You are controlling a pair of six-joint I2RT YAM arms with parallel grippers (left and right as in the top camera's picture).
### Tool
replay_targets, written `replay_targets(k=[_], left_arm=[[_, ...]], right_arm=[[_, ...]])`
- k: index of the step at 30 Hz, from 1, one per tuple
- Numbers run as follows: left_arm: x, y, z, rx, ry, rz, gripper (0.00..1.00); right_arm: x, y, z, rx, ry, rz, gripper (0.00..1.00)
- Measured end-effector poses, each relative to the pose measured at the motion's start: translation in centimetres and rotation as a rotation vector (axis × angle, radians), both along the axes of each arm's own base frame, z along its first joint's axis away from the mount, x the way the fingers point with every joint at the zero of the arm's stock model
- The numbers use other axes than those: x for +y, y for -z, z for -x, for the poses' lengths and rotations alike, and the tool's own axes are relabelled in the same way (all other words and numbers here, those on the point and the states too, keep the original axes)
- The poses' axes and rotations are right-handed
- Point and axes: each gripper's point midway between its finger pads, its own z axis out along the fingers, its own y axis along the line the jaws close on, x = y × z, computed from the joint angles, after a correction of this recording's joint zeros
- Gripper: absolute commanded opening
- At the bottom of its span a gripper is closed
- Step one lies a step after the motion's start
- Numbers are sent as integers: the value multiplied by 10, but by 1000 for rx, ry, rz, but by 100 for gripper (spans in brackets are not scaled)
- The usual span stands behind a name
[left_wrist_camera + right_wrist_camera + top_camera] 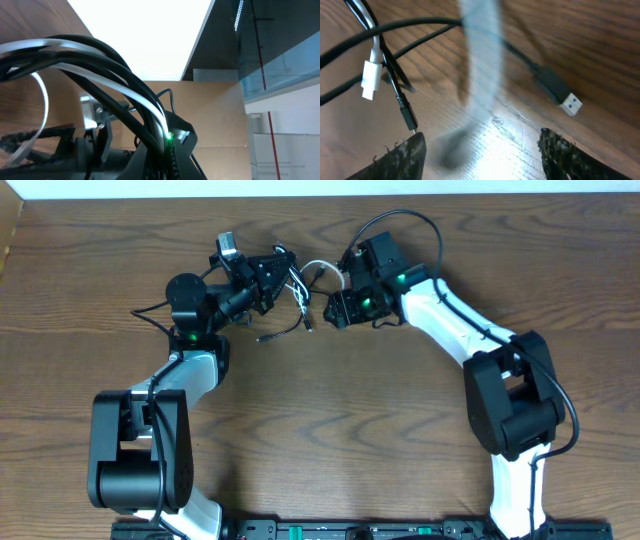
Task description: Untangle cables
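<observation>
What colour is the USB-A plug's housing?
Black, with a silver metal tip; the USB-A plug shows best in the right wrist view.

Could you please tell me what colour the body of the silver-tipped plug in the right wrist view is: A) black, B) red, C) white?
A: the silver-tipped plug has a black body and ends a black cable; the white plug hangs further left.

1. Between the right gripper's spread fingers, a white cable reached in.
2. Just ahead, a blurred white cable crossed the way.
3. Ahead and left were black cables and a white plug; ahead and right lay a black plug.
</observation>
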Motion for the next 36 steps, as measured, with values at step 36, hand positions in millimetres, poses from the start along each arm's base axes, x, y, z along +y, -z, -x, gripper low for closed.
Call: replay_targets(k=[36], left_arm=[[-20,38,35,35,232,-119,8]], right_arm=[[3,-80,30,-14,-401,-592,48]])
